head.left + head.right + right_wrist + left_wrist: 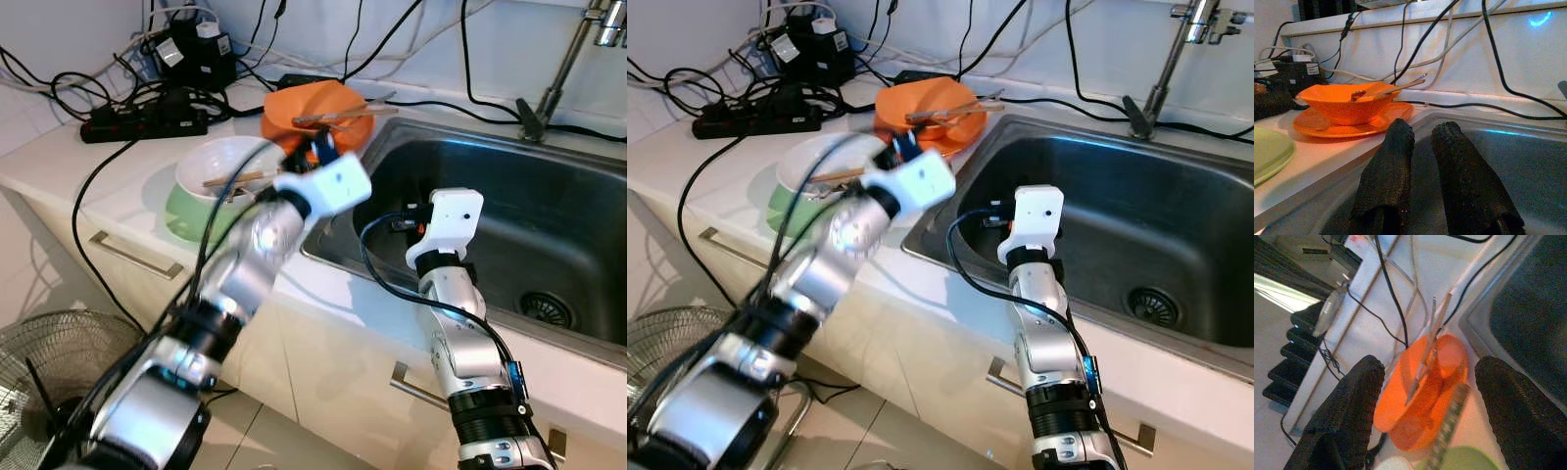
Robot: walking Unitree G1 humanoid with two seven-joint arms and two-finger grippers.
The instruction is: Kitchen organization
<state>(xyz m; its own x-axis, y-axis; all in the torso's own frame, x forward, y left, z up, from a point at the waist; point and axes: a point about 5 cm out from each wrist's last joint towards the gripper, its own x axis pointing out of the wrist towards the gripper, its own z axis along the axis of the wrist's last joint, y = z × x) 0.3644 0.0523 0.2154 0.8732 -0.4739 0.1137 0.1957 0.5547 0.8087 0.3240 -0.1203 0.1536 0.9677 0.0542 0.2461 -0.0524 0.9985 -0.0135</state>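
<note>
Dishes on counter; sink not yet loaded.

The orange bowl [1442, 362] with chopsticks [343, 115] is stacked on the orange plate [1352, 125] beside the sink [549, 235]; the white bowl [220, 166] sits on the green plate [181, 217]. Nothing is judged moved so far. The left gripper [1425, 396] is spread wide just short of the orange bowl, empty. The right gripper [1422, 171] is held nearly closed over the sink, empty.

— What's lying around me?
— A white counter [59, 162] is running along a white wall [78, 29], drawer handles [132, 257] are showing below, and a fan [44, 377] is standing on the pale tiled floor [284, 436].
</note>
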